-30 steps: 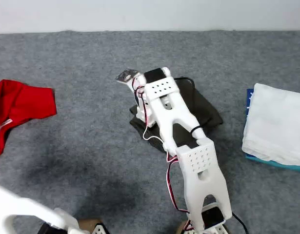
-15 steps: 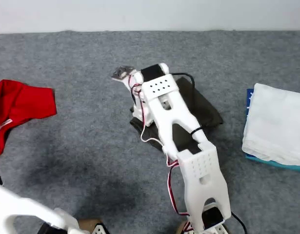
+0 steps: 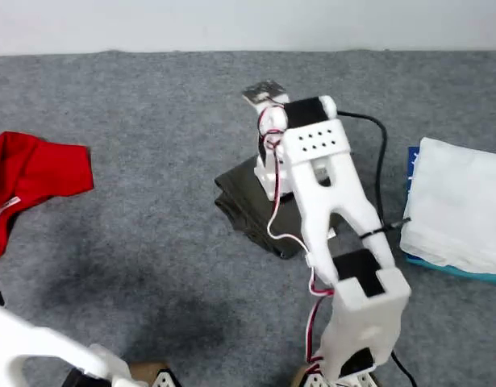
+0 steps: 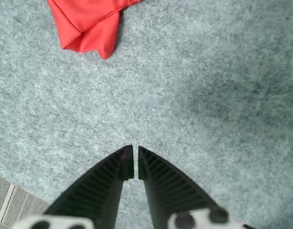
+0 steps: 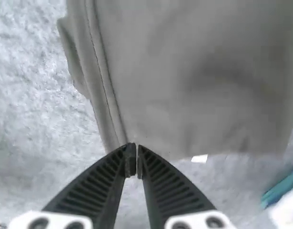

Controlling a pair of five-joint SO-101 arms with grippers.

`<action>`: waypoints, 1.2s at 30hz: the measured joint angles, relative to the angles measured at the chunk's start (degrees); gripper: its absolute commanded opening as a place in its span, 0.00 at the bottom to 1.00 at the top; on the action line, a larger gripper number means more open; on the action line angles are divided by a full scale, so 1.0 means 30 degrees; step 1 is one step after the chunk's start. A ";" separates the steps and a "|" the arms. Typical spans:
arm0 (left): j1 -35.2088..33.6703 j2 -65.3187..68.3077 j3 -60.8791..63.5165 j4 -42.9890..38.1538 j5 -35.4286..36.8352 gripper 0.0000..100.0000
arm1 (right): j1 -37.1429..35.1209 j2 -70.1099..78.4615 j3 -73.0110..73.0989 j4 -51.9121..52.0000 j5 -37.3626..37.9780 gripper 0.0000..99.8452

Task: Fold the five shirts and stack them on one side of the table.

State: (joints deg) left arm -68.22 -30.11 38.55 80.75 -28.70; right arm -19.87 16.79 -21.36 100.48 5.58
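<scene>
Far to my left the red shirt (image 3: pixel 38 177) lies crumpled and unfolded at the edge of the grey table cover (image 3: pixel 151 97). My left gripper (image 4: pixel 135 155) hangs over bare cover near it, fingers pressed together with nothing between them and the red cloth well apart from the tips. In the middle lies the dark olive shirt (image 3: pixel 246 203), folded into a packet, with my right arm (image 3: pixel 316 161) standing over it. My right gripper (image 5: pixel 133 151) points down at one hem of that packet, fingers closed tip to tip. I judge they hold no cloth, since the fabric lies flat and unpulled around them. A small white tag (image 5: pixel 199 158) peeks out just beside the hem. At the right edge sits the stack: the white shirt (image 3: pixel 457 201) folded on top of the teal shirt (image 3: pixel 449 270).

As I read it, the olive packet belongs on that stack next. The danger is in the grab: if I pinch only the top layer at the hem, the folds will fall open as I lift. Dragging instead of lifting would be as bad, because the rough cover would catch the bottom layer and roll it. Coming in low at the stack, I could shove the white shirt askew. And my fingers must part first, or they will merely plough the cloth
</scene>
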 measured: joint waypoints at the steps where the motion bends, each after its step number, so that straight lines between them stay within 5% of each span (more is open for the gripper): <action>1: 0.0000 0.0000 0.0000 0.0000 0.0000 0.03 | -0.0029 -0.0352 0.0410 0.0000 -0.0762 0.04; 11: 0.0000 0.0000 0.0000 0.0000 -0.1114 0.03 | 0.0381 -0.0527 0.0733 -0.1114 -1.0637 0.36; 17: 0.0000 0.0000 -0.0586 0.0000 -0.1670 0.03 | 0.1641 0.1758 0.0733 -0.3487 -1.4154 0.36; 23: 0.0000 0.0000 -0.1641 0.0000 -0.1729 0.03 | 0.2403 0.4601 0.0733 -0.5744 -1.5092 0.36; 28: 0.0000 0.0000 -0.1758 0.0000 -0.1729 0.03 | 0.2374 0.7121 0.0674 -0.7355 -1.5209 0.34; 34: 0.0000 0.0000 -0.1758 0.0000 -0.1729 0.03 | 0.2813 0.8029 0.0088 -0.6886 -1.5209 0.01; 36: 0.0000 0.0000 -0.1758 0.0000 -0.1729 0.03 | 0.3165 0.8059 -0.0205 -0.6212 -1.5179 0.04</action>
State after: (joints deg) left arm -68.22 -30.11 33.27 80.75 -33.89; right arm -10.37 40.97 -21.98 81.85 -39.96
